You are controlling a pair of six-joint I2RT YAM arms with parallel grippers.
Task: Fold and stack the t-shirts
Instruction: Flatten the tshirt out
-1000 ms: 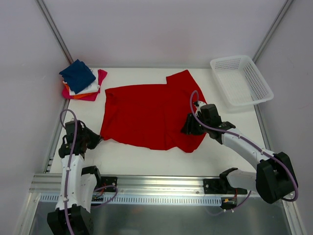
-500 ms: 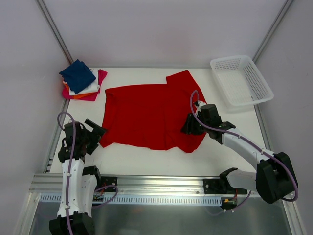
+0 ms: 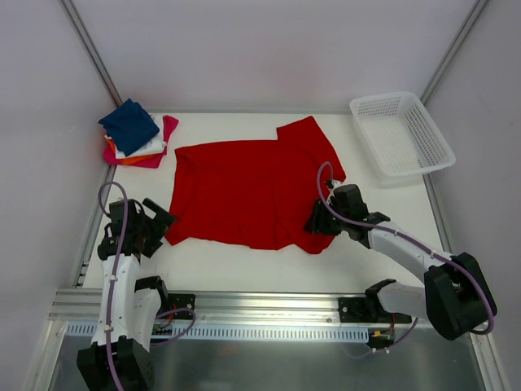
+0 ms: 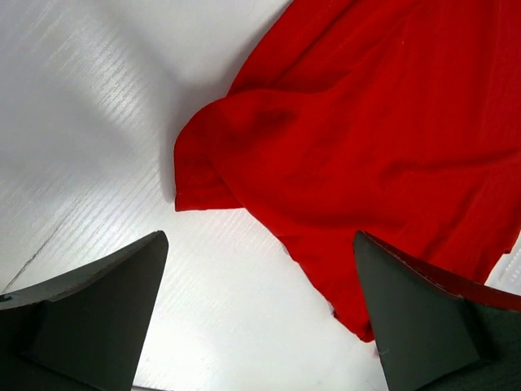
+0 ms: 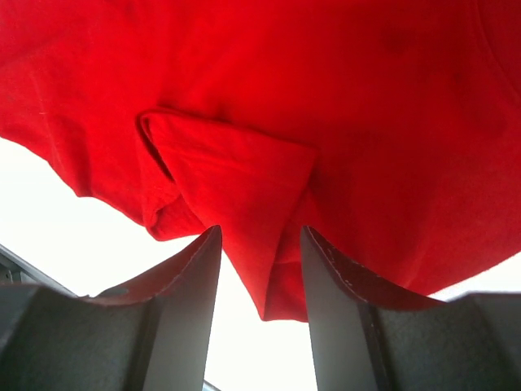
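So this one's barely underway as far as I can tell. The red shirt (image 3: 244, 191) is lying spread out flat in the middle of the table (image 3: 244, 265), sleeves and all, with no real fold in it yet. The pile of folded shirts (image 3: 138, 140) sits at the far left corner with the navy one (image 3: 129, 124) on top, so those look done and the red one is what's left: fold it up, then carry it over to the pile. The right gripper (image 5: 259, 236) is down over the near right part of the shirt, its jaws still part open above a doubled-over flap of cloth, so I'd call that not pinched yet. The left gripper (image 4: 259, 240) is spread wide with nothing in it, hanging just over the near left corner of the shirt. The white basket (image 3: 400, 134) sits off at the far right, well apart from everything.
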